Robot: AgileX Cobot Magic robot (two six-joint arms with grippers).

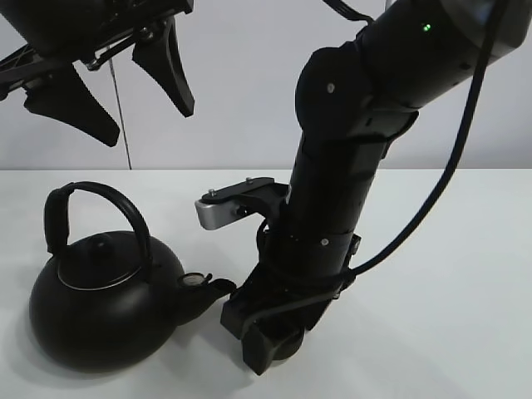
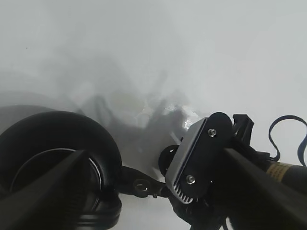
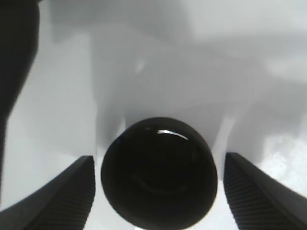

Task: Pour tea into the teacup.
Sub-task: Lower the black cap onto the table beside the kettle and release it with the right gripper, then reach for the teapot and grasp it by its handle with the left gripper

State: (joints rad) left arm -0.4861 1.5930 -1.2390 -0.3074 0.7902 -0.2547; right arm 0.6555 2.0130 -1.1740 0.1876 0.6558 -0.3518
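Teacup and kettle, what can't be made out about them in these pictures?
- Exterior high: the teacup is mostly hidden behind the right hand.
- Right wrist: the teacup's inside is plain black; tea or none cannot be told.
- Left wrist: the kettle is cut off by the edge and partly behind a finger of the left hand. Its lid hides its contents.

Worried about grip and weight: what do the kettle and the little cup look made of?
Kettle: probably painted metal, satin black, with soft sheen and a bright ring at the lid. Teacup: maybe ceramic, black, mostly matte; one thin highlight inside the rim. Plastic can't be excluded.
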